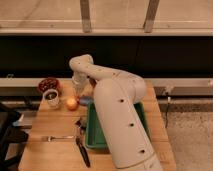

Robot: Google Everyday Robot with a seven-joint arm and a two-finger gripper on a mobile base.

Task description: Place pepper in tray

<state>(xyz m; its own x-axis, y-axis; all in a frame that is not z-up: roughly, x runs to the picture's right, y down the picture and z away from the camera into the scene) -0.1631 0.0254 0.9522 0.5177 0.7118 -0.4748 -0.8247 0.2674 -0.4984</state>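
Note:
My gripper (78,94) hangs down at the back of the wooden table, just behind the left far corner of the green tray (89,131). A small orange-red bit of the pepper (79,97) shows right at the gripper's tip, and the gripper is shut on it close to the table top. Most of the pepper is hidden by the gripper. My large white arm sweeps over the tray and covers most of its inside.
A round yellow-orange fruit (72,103) lies just left of the gripper, with a white cup (51,97) and a dark-red bowl (48,84) further left. A blue object (86,100) sits by the tray's corner. A fork (53,137) and a dark utensil (82,152) lie near the front.

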